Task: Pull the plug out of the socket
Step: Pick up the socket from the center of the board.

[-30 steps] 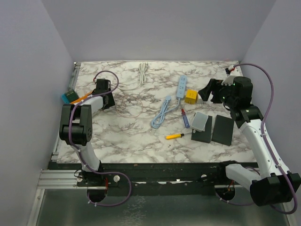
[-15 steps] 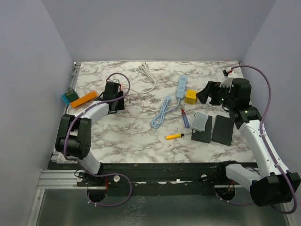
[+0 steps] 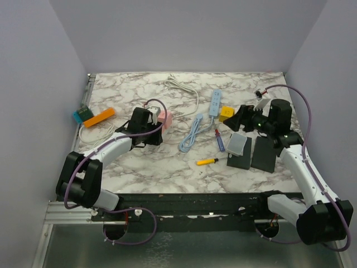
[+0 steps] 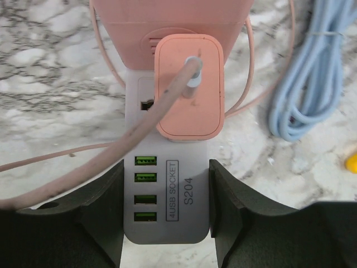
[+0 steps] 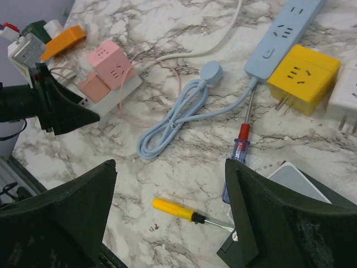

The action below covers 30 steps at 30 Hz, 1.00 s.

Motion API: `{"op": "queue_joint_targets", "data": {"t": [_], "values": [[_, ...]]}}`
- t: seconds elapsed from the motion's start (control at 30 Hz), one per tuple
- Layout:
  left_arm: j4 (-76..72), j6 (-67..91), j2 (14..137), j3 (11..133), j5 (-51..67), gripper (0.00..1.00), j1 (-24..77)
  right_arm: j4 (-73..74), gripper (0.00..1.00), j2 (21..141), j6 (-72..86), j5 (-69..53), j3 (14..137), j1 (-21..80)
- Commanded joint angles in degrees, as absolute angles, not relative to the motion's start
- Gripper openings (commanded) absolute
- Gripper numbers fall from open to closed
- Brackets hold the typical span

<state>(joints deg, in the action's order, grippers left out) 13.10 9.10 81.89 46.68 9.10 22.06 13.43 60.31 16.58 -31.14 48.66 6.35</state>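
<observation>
Left gripper point(image 4: 167, 167) clamps a white USB socket strip point(image 4: 167, 220) by its two long sides. Both black fingers point(image 4: 100, 212) press flush against the casing, at the middle-left of the marble table point(image 3: 167, 167). On the strip's upper face, just past the fingertips, sits the pink plug point(image 4: 189, 89), a flat rounded block pushed fully home. Its pink cord point(image 4: 111, 162) leaves the top of the plug and sweeps back over the left finger. A pink cube adapter point(image 4: 173, 17) sits at the strip's far end, resting on the strip.

The strip's long axis runs straight away from the left wrist, so the plug lies dead ahead of that gripper, which is occupied as the clamp. Right gripper point(image 5: 170, 167) hangs above the right side of the table, fingers spread wide with nothing between them. From there the plug is well apart, off to its left, beyond a coiled blue cable point(image 5: 173, 120). The free right arm would likely have to cross leftward and draw the plug up off the face.
</observation>
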Motion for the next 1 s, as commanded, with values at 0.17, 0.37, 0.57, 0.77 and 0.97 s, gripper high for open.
{"op": "queue_joint_targets", "data": {"t": [0.17, 0.37, 0.57, 0.77, 0.97], "values": [[12.19, 4.82, 75.28, 45.03, 25.38, 0.00, 25.04, 5.57, 0.87, 60.99, 16.74, -32.66, 44.45, 11.19], [14.29, 2.07, 75.28, 45.38, 25.97, 0.00, 27.94, -0.41, 0.87, 64.82, 16.65, -20.69, 44.01, 25.44], [15.43, 0.90, 75.58, 45.70, 23.91, 0.00, 29.66, -8.93, 0.86, 72.24, 18.63, -15.48, 44.89, 32.21], [16.46, 0.29, 76.23, 45.86, 21.28, 0.00, 31.35, -10.50, 0.81, 80.61, 15.30, -20.18, 49.90, 34.34], [16.96, 0.27, 75.98, 45.90, 16.82, 0.00, 33.29, -8.12, 0.82, 86.00, 12.44, -18.34, 53.16, 34.39]]}}
